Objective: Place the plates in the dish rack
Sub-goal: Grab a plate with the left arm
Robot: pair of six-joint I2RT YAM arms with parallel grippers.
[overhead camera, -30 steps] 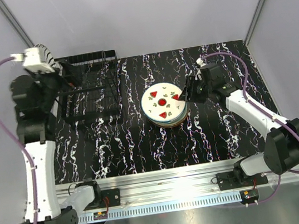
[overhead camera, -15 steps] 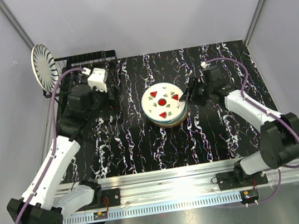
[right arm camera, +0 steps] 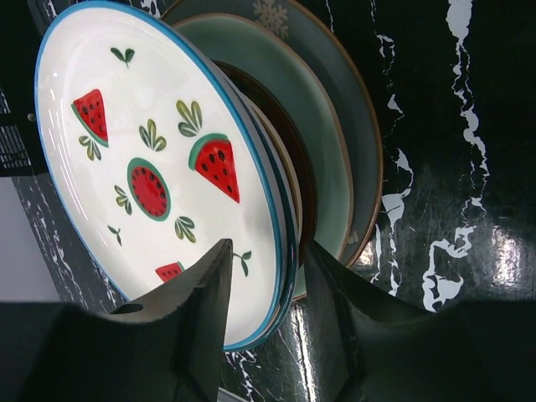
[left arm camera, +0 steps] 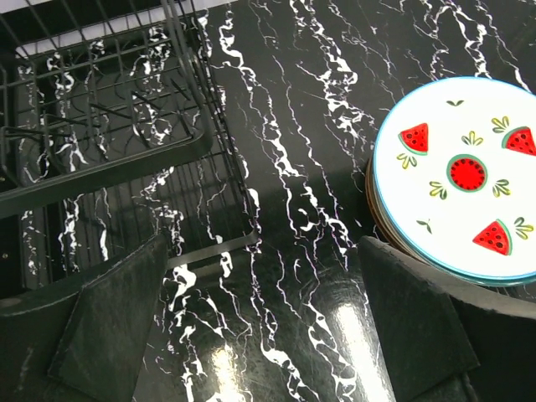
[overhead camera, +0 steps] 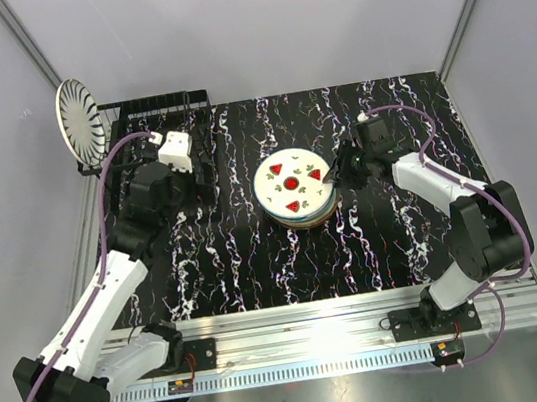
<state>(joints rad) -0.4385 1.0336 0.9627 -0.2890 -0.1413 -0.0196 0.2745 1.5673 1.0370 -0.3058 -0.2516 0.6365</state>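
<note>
A black-and-white striped plate [overhead camera: 77, 118] stands upright at the left end of the black wire dish rack [overhead camera: 170, 109] [left arm camera: 109, 126]. The other plates lie in a stack at mid-table, topped by a white watermelon plate [overhead camera: 291, 179] [left arm camera: 461, 176] [right arm camera: 151, 167] with a blue rim. Under it show a pale green plate [right arm camera: 311, 117] and a darker one. My right gripper [overhead camera: 331, 177] [right arm camera: 266, 260] is open at the stack's right edge, one finger over the top plate's face and the other beneath its rim. My left gripper [overhead camera: 206, 175] [left arm camera: 264, 251] hangs wide open and empty between rack and stack.
The table [overhead camera: 256, 253] is black with white marbling. Grey walls close in at the back and both sides. An aluminium rail [overhead camera: 307, 322] carrying the arm bases runs along the near edge.
My left arm let go of the striped plate, which now stands in the rack, and swung down right over the rack. My right gripper slid onto the stack's rim, its jaws narrowing.
</note>
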